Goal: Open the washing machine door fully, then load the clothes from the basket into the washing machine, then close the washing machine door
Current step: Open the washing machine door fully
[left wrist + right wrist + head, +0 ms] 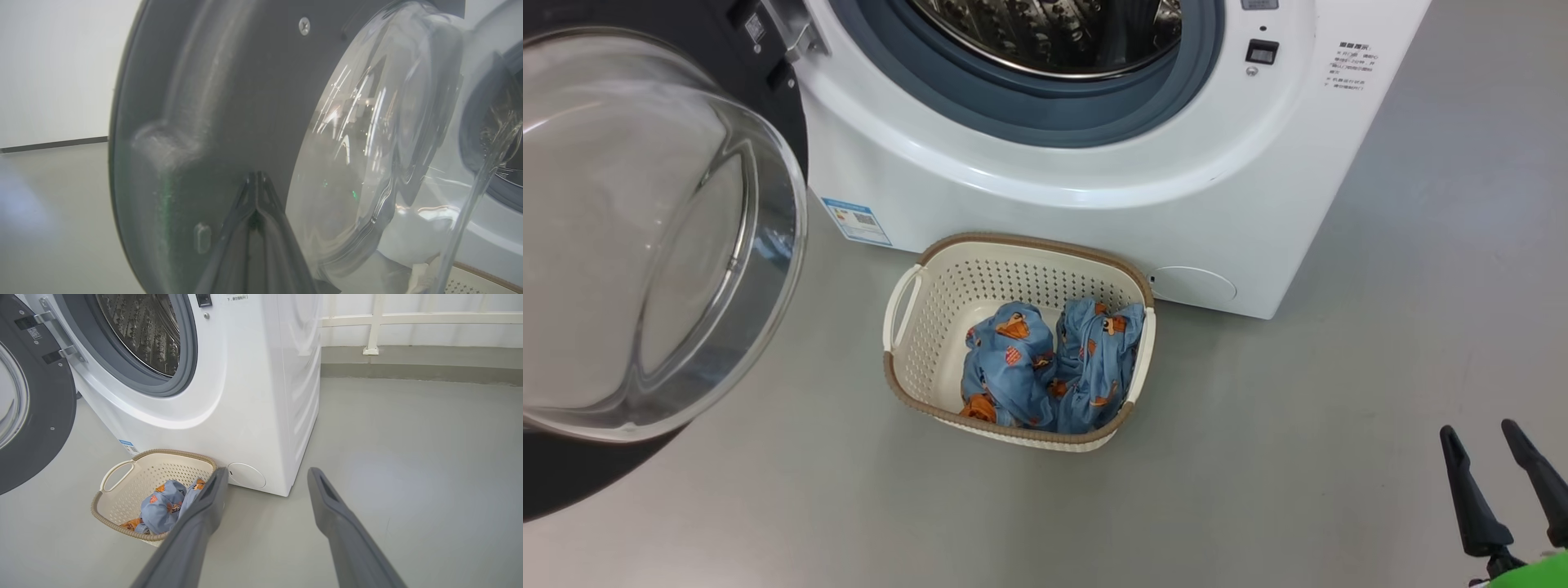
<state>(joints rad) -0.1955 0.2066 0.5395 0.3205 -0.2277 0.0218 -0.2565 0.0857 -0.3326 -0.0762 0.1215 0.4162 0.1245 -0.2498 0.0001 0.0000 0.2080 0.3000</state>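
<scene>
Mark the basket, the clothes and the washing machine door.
the basket [1029, 242]: head view, brown rim on the far side.
the clothes [1013, 371]: head view, left blue bundle.
the washing machine door [53, 408]: right wrist view, dark inner frame.

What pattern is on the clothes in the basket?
Clothes: light blue, orange cartoon figures; clearest in head view.

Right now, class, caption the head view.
Door open, clothes in the basket before the washer, right gripper open nearby.
</scene>
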